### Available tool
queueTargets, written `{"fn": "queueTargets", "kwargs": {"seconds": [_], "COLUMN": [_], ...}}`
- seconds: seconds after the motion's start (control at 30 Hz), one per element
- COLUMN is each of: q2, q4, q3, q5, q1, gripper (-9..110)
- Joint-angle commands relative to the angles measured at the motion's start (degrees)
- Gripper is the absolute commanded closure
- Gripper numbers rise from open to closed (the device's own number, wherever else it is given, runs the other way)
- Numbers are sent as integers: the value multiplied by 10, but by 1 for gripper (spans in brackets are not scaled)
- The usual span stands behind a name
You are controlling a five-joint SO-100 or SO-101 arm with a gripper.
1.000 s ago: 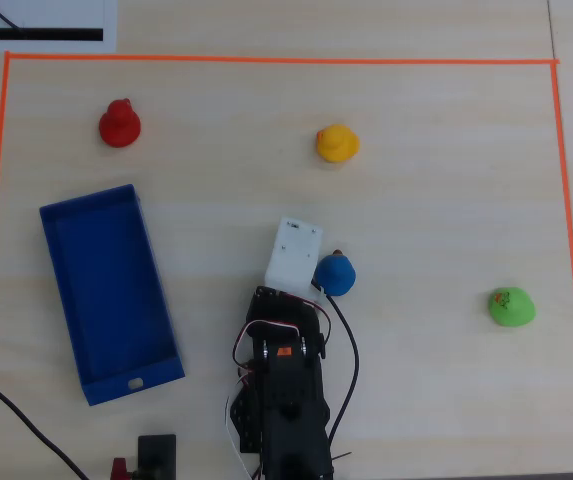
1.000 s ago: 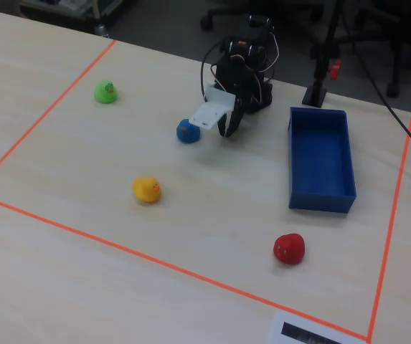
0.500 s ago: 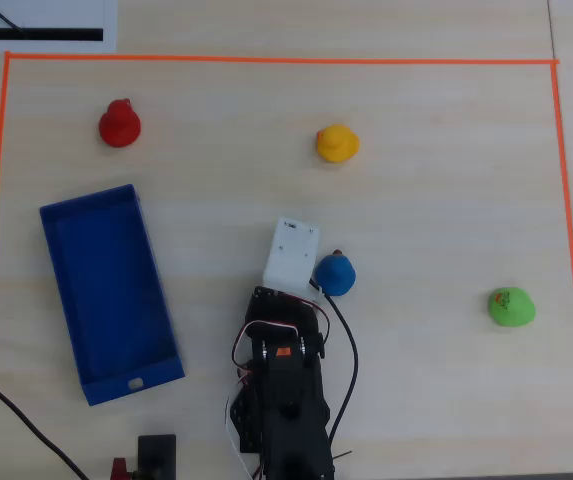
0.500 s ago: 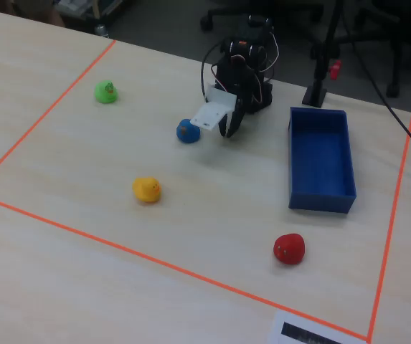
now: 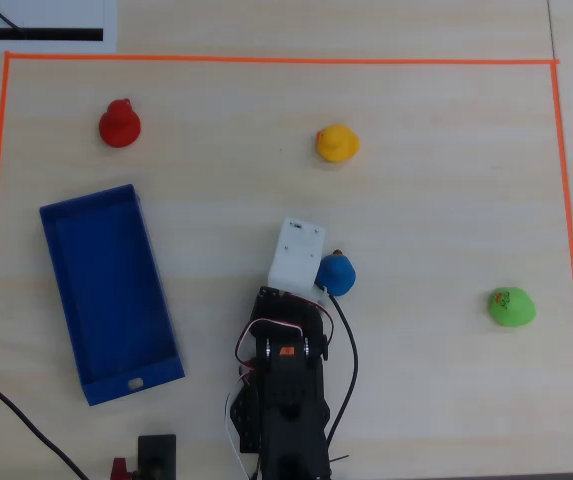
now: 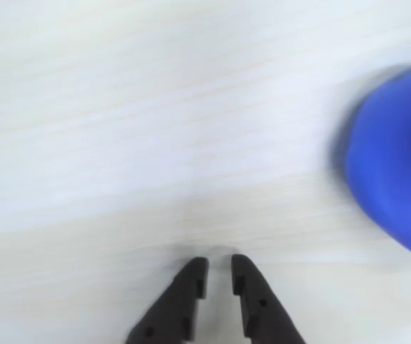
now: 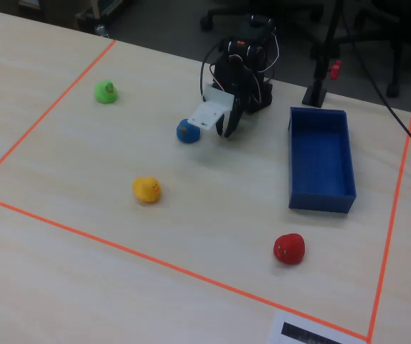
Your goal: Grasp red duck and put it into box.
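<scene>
The red duck (image 5: 119, 123) sits alone at the far left of the overhead view, beyond the far short end of the blue box (image 5: 61, 290). In the fixed view the red duck (image 7: 289, 248) lies in front of the box (image 7: 348, 161). My gripper (image 6: 218, 268) hangs low over bare table beside the blue duck (image 6: 395, 186), far from the red duck. Its black fingertips (image 6: 196, 271) stand a thin gap apart with nothing between them. From above, the white wrist housing (image 5: 296, 253) hides the jaws. The fixed view shows the gripper (image 7: 224, 129) pointing down at the table.
The blue duck (image 5: 335, 274) lies right against the wrist housing. A yellow duck (image 5: 336, 143) and a green duck (image 5: 511, 306) sit further off. Orange tape (image 5: 266, 60) frames the work area. The arm's base and cables (image 5: 286, 400) fill the near edge.
The wrist housing has shifted only a few pixels beside the blue duck. The ducks and the box have not moved.
</scene>
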Motion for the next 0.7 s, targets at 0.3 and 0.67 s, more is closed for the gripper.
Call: {"fn": "queueTargets", "kwargs": {"seconds": [0.3, 0.67], "q2": [-604, -1025], "q4": [-52, -30], "q3": [-609, -999], "q5": [98, 252], "q1": [-12, -152], "gripper": [60, 55]}}
